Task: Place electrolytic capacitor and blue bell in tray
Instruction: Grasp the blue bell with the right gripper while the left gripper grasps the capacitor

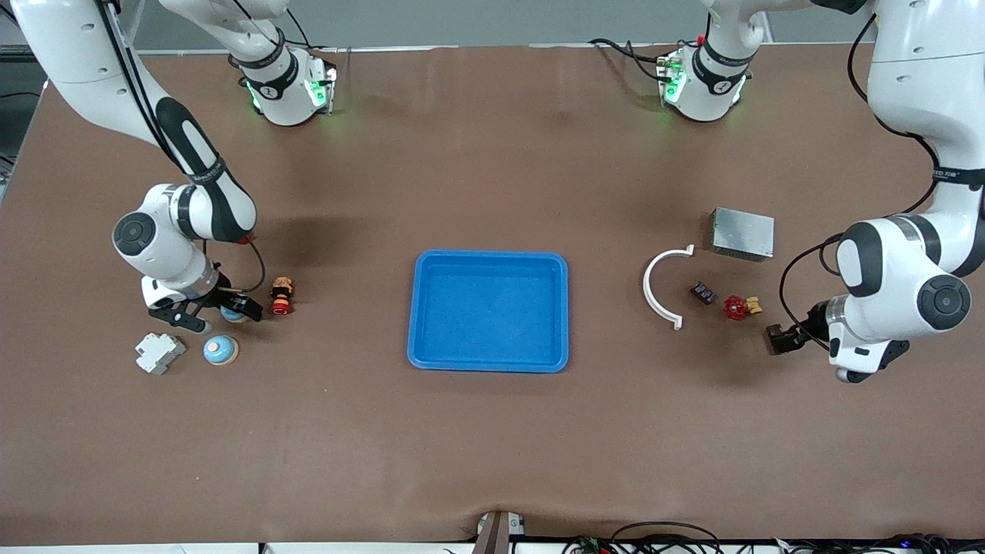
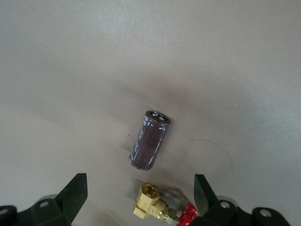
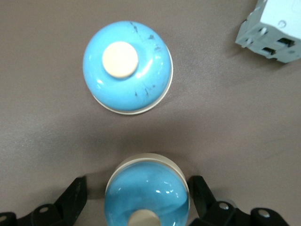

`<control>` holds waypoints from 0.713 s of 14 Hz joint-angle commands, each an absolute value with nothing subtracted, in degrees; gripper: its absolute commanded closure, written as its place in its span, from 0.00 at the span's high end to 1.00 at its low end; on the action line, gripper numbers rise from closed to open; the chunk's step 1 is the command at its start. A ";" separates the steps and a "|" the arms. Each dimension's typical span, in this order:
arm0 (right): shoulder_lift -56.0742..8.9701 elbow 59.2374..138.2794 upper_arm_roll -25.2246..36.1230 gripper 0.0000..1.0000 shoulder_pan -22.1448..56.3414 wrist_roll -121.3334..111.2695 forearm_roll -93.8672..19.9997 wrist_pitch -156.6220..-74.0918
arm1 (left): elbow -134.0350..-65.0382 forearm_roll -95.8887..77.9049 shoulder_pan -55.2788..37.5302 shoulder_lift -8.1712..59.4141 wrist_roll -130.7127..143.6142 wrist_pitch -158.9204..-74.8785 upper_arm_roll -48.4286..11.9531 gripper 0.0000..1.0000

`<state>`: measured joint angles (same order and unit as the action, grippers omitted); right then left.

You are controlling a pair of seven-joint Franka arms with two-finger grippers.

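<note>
The bright-blue tray lies at the table's middle, with nothing in it. My right gripper is open and low, one finger on each side of a blue bell without touching it. A second blue bell sits nearer the front camera; it also shows in the right wrist view. The dark cylindrical capacitor lies on its side toward the left arm's end; it also shows in the left wrist view. My left gripper is open and empty, close to a red-handled brass valve.
A white circuit breaker lies beside the second bell. A small red and yellow figure stands beside the right gripper. A white curved piece, a grey metal box and the valve surround the capacitor.
</note>
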<state>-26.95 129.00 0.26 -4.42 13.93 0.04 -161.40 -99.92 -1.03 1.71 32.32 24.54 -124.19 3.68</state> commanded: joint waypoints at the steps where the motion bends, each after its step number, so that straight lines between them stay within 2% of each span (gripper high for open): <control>1: -27.07 128.41 0.35 1.00 -4.48 13.27 -0.18 -159.36 | -100.02 0.09 1.76 33.48 21.72 -125.15 3.60 1.00; 3: -26.81 128.23 0.35 1.00 -4.57 13.19 -0.18 -157.15 | -99.93 1.14 1.85 34.62 20.40 -126.38 3.60 1.00; 4: -26.81 128.15 0.44 0.90 -4.66 12.75 -0.18 -157.15 | -99.76 1.75 1.85 34.98 19.17 -126.73 3.60 1.00; 5: -26.63 128.06 0.44 0.71 -4.75 12.22 -0.18 -157.06 | -99.32 2.11 2.11 35.50 17.59 -126.74 3.60 1.00; 8: -26.37 126.92 0.44 0.00 -5.36 11.87 -0.26 -154.79 | -99.14 2.11 3.25 36.38 16.79 -128.48 3.60 1.00; 10: -24.79 124.56 0.44 0.00 -5.71 12.13 -0.35 -148.48 | -99.14 2.11 3.16 37.26 16.79 -130.60 3.60 1.00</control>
